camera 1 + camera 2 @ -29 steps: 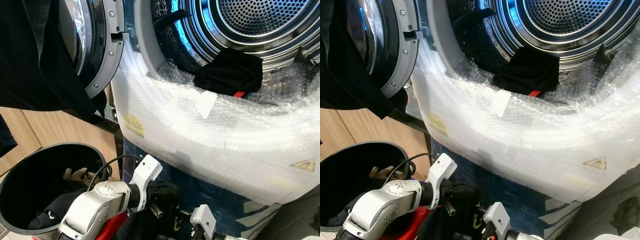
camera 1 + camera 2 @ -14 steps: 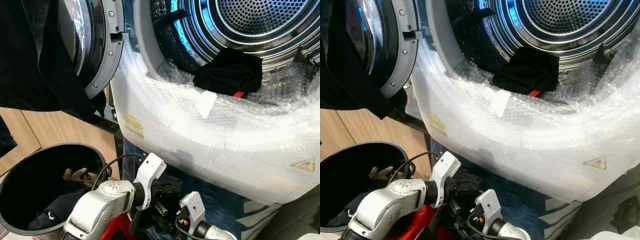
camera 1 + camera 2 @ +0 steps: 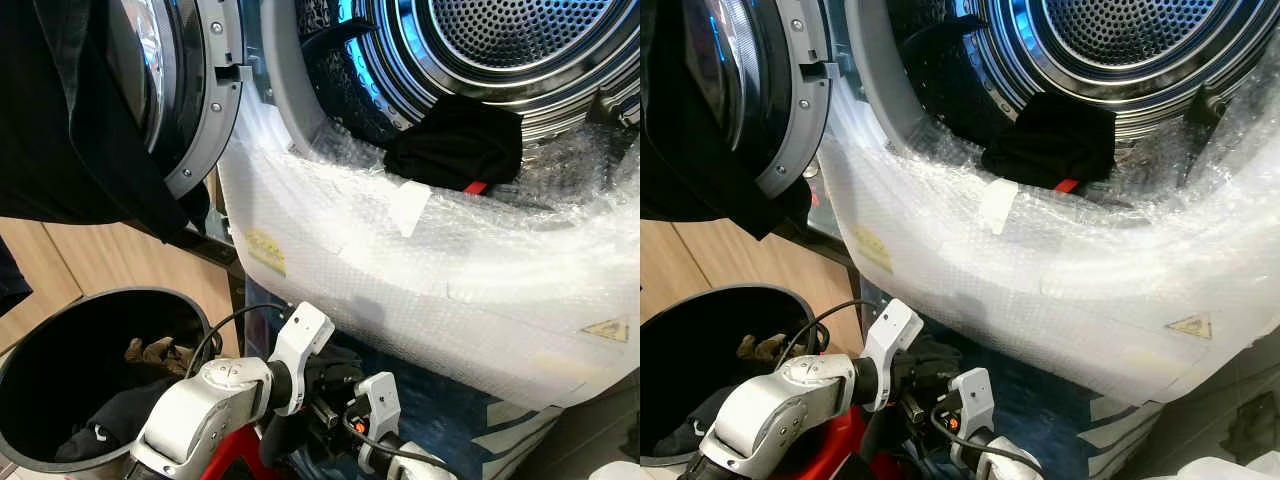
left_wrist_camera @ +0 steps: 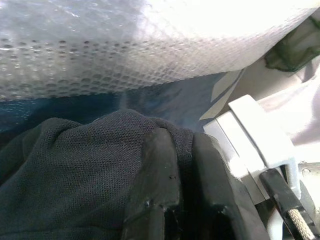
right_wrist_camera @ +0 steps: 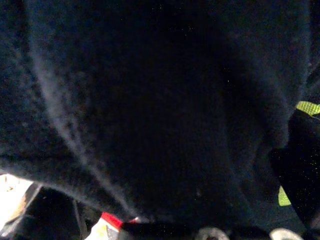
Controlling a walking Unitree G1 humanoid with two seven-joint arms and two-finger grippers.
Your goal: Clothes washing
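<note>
Fabric at lower centre: left gripper [image 4: 185, 165] pinches a dark mesh garment [image 4: 75, 170], soft and light, best held at a bunched fold. Right gripper [image 3: 970, 400]: fingers' state unclear.

The drum mouth [image 3: 520, 40] stands open above a bubble-wrapped sill [image 3: 430, 250], partly blocked by a black garment [image 3: 455, 145].

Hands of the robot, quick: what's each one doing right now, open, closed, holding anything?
Left hand: closed, pinching a dark mesh garment.
Right hand: pressed against dark fabric; open or closed cannot be told.
</note>
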